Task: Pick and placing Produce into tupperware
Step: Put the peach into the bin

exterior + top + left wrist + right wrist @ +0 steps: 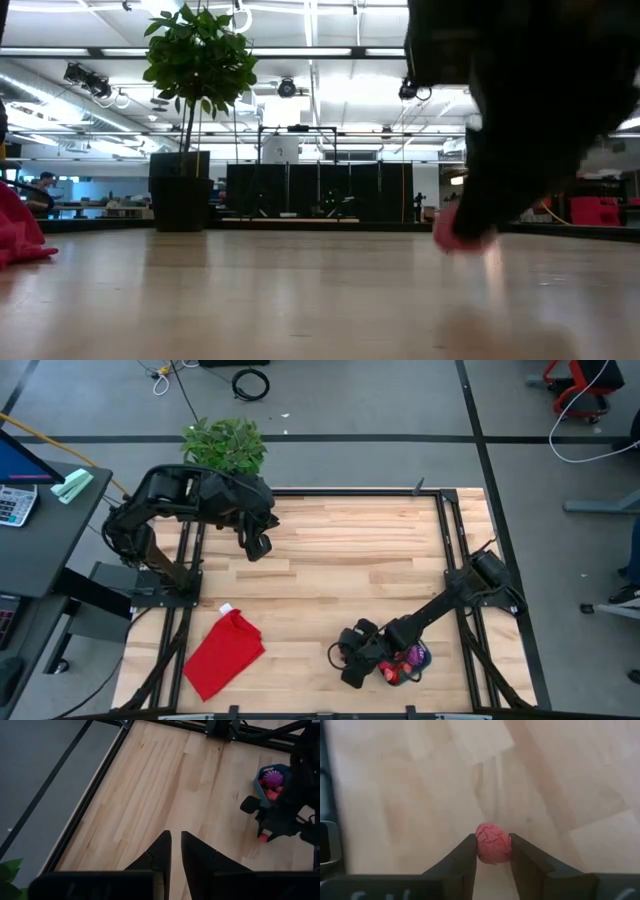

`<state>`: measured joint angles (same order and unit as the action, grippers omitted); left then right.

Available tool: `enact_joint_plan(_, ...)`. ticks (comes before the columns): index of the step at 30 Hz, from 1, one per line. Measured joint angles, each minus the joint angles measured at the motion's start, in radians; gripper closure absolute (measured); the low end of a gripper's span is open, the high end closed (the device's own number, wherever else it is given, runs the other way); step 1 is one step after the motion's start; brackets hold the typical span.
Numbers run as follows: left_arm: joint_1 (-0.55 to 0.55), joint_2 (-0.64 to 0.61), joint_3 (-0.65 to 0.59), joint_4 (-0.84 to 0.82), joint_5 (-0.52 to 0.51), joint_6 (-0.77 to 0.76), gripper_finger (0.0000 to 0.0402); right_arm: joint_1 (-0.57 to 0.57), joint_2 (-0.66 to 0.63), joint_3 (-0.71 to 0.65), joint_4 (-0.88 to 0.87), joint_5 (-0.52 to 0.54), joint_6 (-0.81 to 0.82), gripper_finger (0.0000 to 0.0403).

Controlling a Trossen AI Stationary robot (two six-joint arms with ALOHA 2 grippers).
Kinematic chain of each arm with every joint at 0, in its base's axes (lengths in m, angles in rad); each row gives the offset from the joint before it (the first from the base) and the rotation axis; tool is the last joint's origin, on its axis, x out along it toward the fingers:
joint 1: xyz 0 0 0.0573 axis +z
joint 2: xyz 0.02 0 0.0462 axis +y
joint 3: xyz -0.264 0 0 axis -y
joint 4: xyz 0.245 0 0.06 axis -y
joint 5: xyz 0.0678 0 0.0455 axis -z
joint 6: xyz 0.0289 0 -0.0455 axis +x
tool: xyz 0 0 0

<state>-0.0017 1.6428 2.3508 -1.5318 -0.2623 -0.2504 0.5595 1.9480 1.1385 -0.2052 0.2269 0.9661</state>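
A small pink-red wrinkled piece of produce (493, 843) sits between the fingers of my right gripper (493, 851), which is shut on it just above the wood near the table's front right. In the low view the piece (463, 228) shows under the dark gripper. Right beside it stands the teal tupperware (281, 769), holding a purple piece (273, 778) and red ones. My left gripper (175, 840) hangs slightly open and empty high over the table's far left. My right gripper pinches the pink-red piece between its two fingers, one on each opposite side (479, 845). The fingers slant down from the table's far right. The piece is low at the table top (463, 240); whether it still rests on the wood cannot be told.
A flat red cloth (225, 653) lies near the front left. A green potted plant (225, 445) stands beyond the far edge. Black frame rails (450, 540) run along the table's sides. Bare wood (340, 570) stretches across the middle.
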Motion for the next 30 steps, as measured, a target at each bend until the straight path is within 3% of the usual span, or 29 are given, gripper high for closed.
enact_joint_plan(7, 0.0, 0.0, 0.0, 0.002, 0.0, 0.0, 0.0358, -0.002, -0.137, 0.0, -0.052, -0.031, 0.043, 0.0288)
enact_joint_plan(14, 0.0, 0.001, 0.0, 0.002, 0.0, -0.001, 0.0352, 0.043, -0.296, 0.0, -0.26, -0.127, 0.102, 0.0288)
enact_joint_plan(23, 0.0, 0.001, -0.002, 0.006, 0.0, -0.001, 0.036, 0.166, -0.347, 0.0, -0.637, -0.276, 0.453, 0.0287)
enact_joint_plan(30, 0.0, 0.001, -0.002, 0.009, 0.0, 0.008, 0.036, 0.24, -0.34, 0.0, -0.63, -0.316, 0.617, 0.0287)
